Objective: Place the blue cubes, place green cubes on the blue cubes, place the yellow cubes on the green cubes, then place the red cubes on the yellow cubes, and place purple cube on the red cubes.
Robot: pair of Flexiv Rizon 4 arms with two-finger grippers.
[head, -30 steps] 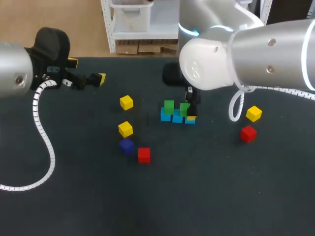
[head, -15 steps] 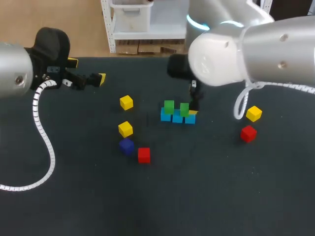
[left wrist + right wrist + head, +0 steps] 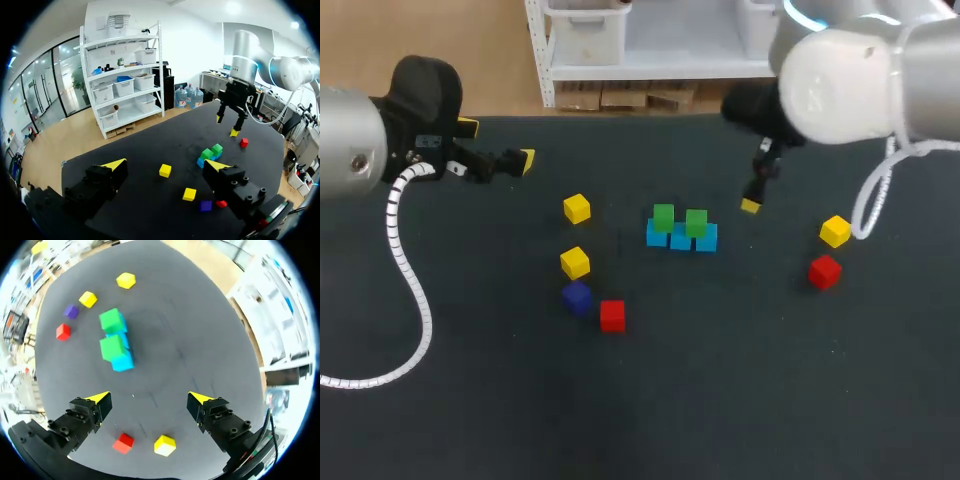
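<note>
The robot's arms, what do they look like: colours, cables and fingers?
The left arm and right arm are smooth silver tubes ending in black wrist housings, each trailing a white coiled cable. The right arm shows a glowing blue ring. The left gripper and right gripper have black fingers with bright yellow tips.

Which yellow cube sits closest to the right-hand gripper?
The yellow cube next to the red cube, right of the stack; the other two lie left of it.

You'll note both arms silver-grey: left arm (image 3: 350, 150) w/ black wrist housing, dark screw, white spiral cable (image 3: 405, 260); right arm (image 3: 860, 75) w/ blue light ring. Blk left tool (image 3: 498, 145) & right tool (image 3: 149, 399), yellow tips.
</note>
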